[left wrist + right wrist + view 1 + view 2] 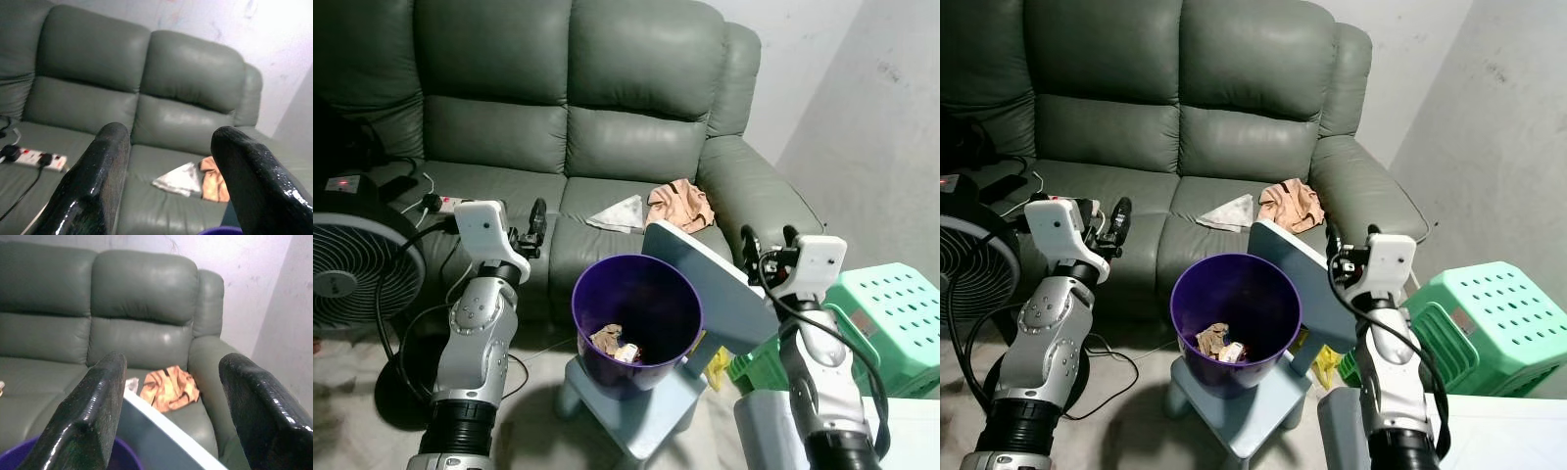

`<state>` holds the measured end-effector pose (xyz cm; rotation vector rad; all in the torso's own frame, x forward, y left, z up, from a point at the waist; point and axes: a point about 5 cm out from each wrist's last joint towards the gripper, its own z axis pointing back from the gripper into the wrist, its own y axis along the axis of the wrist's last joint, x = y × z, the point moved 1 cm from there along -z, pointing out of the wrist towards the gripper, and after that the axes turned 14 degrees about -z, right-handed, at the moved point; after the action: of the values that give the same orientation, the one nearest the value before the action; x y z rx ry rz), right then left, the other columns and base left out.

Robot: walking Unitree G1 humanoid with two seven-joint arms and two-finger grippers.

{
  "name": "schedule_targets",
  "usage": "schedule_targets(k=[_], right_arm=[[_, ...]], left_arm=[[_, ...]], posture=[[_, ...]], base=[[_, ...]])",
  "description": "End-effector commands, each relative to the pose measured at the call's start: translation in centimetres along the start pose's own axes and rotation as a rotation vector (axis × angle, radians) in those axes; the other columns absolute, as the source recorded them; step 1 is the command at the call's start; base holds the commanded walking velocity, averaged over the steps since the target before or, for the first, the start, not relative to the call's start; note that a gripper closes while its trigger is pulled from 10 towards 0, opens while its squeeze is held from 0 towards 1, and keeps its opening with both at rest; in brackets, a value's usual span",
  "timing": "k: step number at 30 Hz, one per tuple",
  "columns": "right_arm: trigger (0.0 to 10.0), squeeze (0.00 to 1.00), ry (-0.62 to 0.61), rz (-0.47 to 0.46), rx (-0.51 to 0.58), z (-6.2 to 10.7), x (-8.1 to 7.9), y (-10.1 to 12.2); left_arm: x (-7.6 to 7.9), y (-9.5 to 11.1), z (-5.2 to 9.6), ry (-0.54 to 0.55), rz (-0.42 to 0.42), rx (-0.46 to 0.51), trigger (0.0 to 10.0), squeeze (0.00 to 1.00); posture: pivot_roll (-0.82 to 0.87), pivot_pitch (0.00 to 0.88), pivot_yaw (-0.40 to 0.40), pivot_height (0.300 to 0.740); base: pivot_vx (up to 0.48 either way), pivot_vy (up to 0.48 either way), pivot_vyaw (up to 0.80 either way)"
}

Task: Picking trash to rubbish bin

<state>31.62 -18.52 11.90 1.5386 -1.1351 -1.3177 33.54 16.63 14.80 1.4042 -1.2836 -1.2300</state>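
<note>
Two crumpled scraps (pixel 615 343) in purple bin (pixel 597 294)

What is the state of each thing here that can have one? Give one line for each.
purple bin: upright on a small blue stool, uncovered, some trash at the bottom.
orange wrapper: crumpled on the sofa seat, not yet picked.
white paper: lying flat on the sofa seat beside the wrapper.
left gripper: open, holding nothing.
right gripper: open, holding nothing.
power strip: on the sofa seat, plugs in.
</note>
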Motion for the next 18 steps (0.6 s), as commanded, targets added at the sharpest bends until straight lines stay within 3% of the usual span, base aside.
schedule_targets(k=[1, 14, 18], right_arm=[[10.0, 0.0, -0.029, 0.02, 0.004, 0.0, 0.3, -0.1], [10.0, 0.0, -0.044, 0.039, 0.016, -0.4, 0.2, 0.1], [10.0, 0.0, -0.048, 0.041, 0.006, -0.2, 0.1, -0.3]], left_arm=[[-0.2, -0.8, 0.0, 0.011, 0.005, -0.028, 10.0, 0.0], [-0.5, -0.3, -1.1, -0.001, 0.041, 0.002, 10.0, 0.0], [-0.3, -0.4, -1.4, -0.009, 0.04, 0.004, 10.0, 0.0]], posture=[[0.04, 0.0, -0.103, 0.74], [0.02, 0.0, -0.085, 0.74], [0.02, 0.0, -0.084, 0.74]], base=[[0.0, 0.0, 0.0], [0.0, 0.0, 0.0], [0.0, 0.37, 0.0]])
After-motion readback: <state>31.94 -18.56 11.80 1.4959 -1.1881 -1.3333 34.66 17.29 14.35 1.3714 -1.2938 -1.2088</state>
